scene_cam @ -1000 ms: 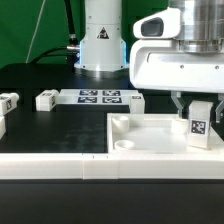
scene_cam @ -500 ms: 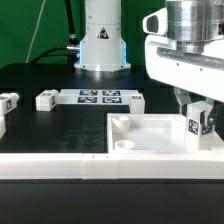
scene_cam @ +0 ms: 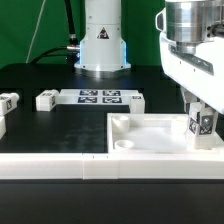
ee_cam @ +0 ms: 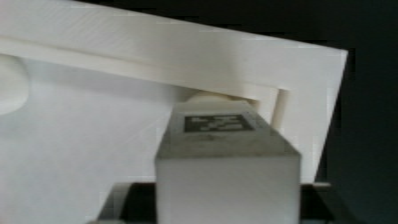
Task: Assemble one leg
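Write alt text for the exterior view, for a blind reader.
The two-finger gripper holds a small white plastic leg bearing a black-and-white tag at the large white rimmed square panel's corner on the exterior view's right. Similar small white blocks and the flat white marker board lie on the black table.

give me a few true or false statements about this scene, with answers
1. The gripper is shut on the leg. True.
2. The leg is held at the exterior view's left end of the panel. False: it is at the panel's right end in that view.
3. The marker board lies on the panel. False: it lies on the black table, behind the panel.
4. Loose legs lie on the table at the exterior view's left. True.
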Robot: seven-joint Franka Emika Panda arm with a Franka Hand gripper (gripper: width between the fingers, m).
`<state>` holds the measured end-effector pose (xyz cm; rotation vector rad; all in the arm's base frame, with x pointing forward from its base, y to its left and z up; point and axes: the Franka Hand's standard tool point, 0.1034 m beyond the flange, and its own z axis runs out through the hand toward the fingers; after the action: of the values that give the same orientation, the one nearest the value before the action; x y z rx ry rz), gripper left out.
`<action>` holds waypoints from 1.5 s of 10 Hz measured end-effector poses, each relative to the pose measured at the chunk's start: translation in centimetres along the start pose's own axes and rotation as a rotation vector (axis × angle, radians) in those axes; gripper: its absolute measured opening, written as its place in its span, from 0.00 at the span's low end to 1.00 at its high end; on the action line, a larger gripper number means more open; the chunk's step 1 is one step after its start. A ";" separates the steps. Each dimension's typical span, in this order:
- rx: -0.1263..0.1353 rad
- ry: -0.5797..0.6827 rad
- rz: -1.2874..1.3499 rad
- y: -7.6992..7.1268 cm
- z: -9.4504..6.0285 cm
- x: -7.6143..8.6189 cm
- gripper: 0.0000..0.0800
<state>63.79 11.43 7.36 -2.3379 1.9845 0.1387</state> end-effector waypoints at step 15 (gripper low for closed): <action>-0.039 0.045 -1.511 -0.3 -0.2 -0.5 0.81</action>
<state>64.01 11.97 7.59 -3.0771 -0.1594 0.0124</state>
